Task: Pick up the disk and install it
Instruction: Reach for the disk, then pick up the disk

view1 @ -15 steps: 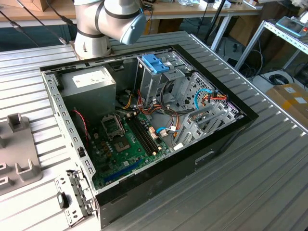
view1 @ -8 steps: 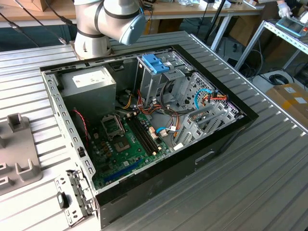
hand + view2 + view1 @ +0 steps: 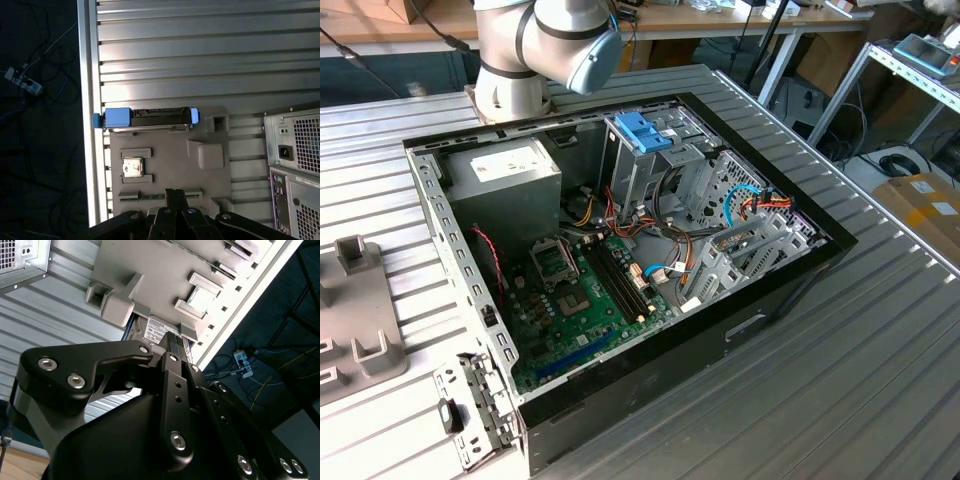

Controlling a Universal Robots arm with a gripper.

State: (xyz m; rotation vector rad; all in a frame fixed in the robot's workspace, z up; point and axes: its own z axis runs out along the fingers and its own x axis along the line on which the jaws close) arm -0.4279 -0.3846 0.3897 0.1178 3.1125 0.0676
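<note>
Flat grey metal disk with light-blue rails (image 3: 150,118) sits on grey plastic tray (image 3: 170,165), ahead of black gripper (image 3: 175,192). Disk's long side lies crosswise. Gripper fingers pressed together, holding nothing.

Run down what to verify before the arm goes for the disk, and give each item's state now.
1. The disk stands on edge in the grey fixture: ok.
2. The blue rails show at both ends of the disk: ok.
3. The gripper has its jaws open for the grasp: not ok, they are shut and hold nothing.
4. The gripper is at the disk: not ok, it is apart from it, over another part of the fixture.
5. The computer case is open: ok.
6. The drive cage has a free bay: cannot tell.
</note>
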